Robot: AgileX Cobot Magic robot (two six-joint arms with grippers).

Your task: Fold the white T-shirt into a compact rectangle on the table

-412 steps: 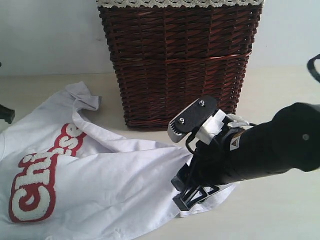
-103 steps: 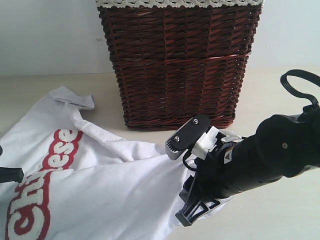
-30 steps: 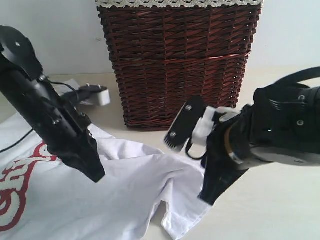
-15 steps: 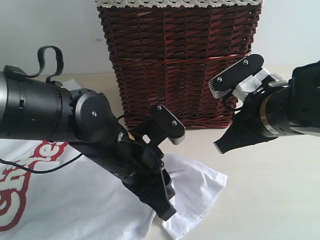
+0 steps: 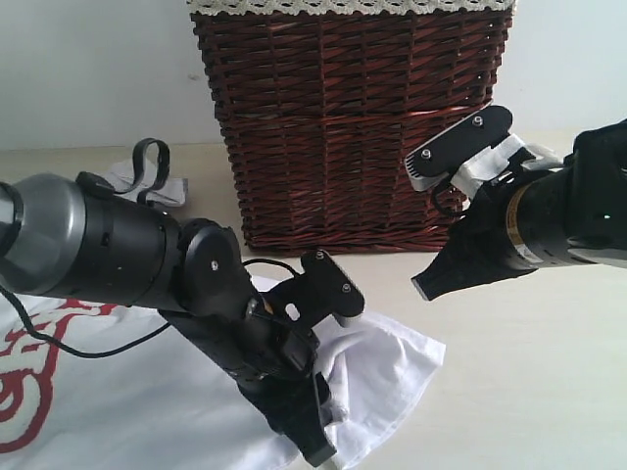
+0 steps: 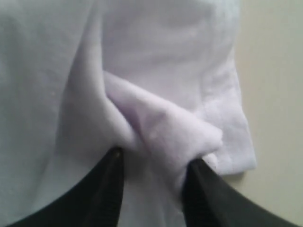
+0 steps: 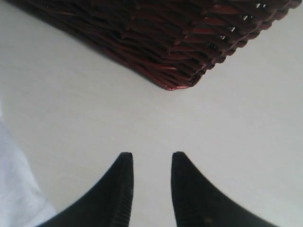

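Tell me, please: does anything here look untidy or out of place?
Yes. The corner of the T-shirt near the basket does not lie flat: a ridge of cloth is bunched up in the left pincer. The right pincer is open above the table, holding nothing.

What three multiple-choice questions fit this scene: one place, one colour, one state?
1. Where is the left gripper? A at the white T-shirt's edge; B high in the air; C out of sight.
2. What colour outlines the shirt's lettering? A blue; B red; C green.
3. What state is the right gripper in? A clamping the shirt; B open, empty; C shut tight.
Key: A, shirt fabric bunches between its fingers; B, red outlines show; B, only bare table lies between its parted fingertips.
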